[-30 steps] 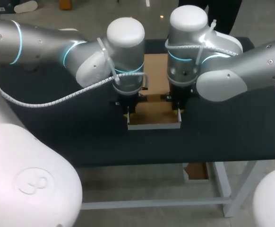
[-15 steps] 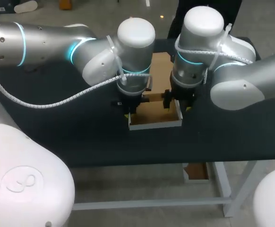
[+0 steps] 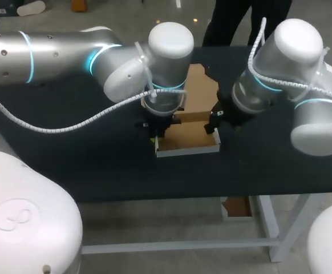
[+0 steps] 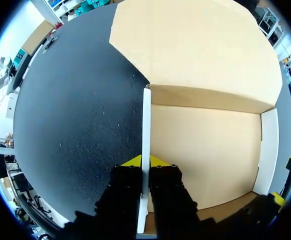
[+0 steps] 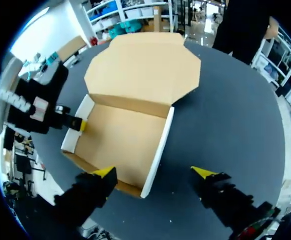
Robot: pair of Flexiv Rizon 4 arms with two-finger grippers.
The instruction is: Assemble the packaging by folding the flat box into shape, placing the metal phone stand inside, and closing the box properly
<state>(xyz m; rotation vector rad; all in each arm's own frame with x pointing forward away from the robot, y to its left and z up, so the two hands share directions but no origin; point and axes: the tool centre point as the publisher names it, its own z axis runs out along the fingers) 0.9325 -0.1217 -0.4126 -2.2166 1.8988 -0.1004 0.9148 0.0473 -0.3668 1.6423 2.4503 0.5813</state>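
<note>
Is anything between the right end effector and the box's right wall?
Nothing visible. The right end effector is open, its fingers on either side of the right wall without touching it. The left end effector is shut on the left wall.

Tan, white-walled box (image 3: 190,135); black table (image 3: 97,165).

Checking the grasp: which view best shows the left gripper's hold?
Left wrist view: the left gripper pinches the box wall between both tips. Head view mostly hides the tips under the wrist; right wrist view shows one tip, small.
</note>
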